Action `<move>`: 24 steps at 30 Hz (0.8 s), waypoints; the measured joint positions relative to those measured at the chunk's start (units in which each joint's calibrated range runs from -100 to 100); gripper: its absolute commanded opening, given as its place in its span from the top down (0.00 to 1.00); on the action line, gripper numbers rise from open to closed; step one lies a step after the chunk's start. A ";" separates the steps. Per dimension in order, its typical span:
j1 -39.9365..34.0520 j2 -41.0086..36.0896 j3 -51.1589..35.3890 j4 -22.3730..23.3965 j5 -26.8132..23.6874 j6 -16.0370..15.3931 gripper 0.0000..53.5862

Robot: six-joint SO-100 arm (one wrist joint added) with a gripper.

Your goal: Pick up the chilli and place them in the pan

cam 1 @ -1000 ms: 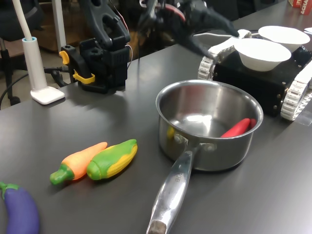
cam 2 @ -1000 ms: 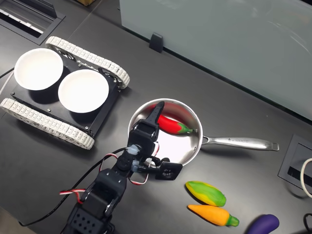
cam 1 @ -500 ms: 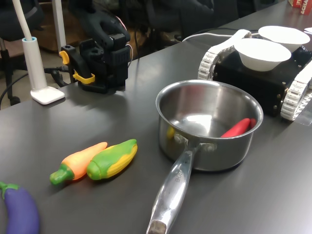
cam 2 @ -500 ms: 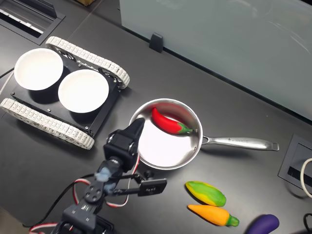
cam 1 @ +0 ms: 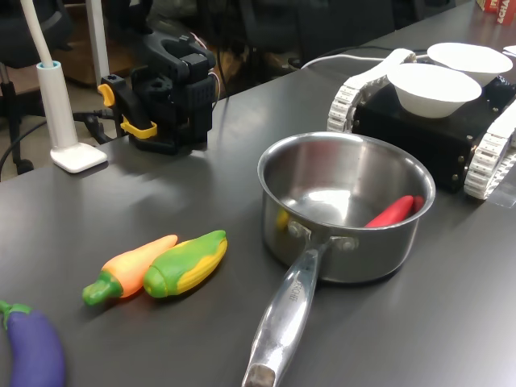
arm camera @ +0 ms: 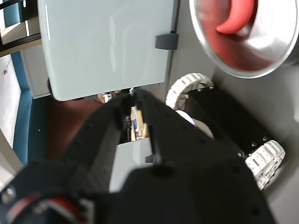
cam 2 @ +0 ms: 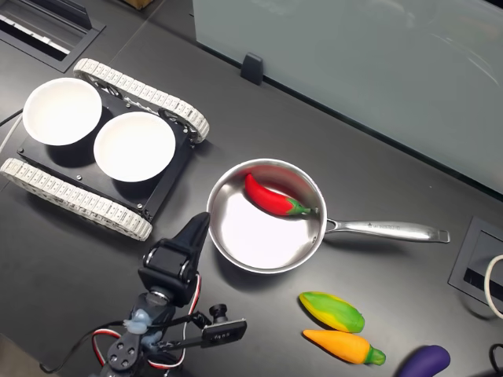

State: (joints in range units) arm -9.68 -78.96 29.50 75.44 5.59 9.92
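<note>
Chilli (cam 2: 273, 199) in the pan (cam 2: 236, 243); corn (cam 2: 332, 311) just beside carrot (cam 2: 343, 345).

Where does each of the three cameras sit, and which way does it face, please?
Wrist view: rides the arm; its dark body fills the foreground, the pan with the chilli beyond.
First exterior view: above the table, slanting down, facing the pan handle-on; the arm's base behind.
Second exterior view: overhead, looking down; the gripper beside the pan.
All share pan and chilli.
</note>
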 measured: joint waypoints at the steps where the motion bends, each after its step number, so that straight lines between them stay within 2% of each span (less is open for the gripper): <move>1: 0.00 -0.51 1.27 0.17 0.00 0.00 1.00; 8: 0.33 -6.06 10.41 1.27 0.00 -0.18 1.00; 12: 3.08 -9.01 15.48 2.21 0.00 -3.40 1.00; 15: 3.96 -11.95 19.10 3.48 0.00 -4.50 1.00; 24: 3.85 -15.74 24.62 6.88 -0.10 -4.96 1.00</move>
State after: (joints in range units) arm -5.83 -94.70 54.12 82.32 5.49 4.96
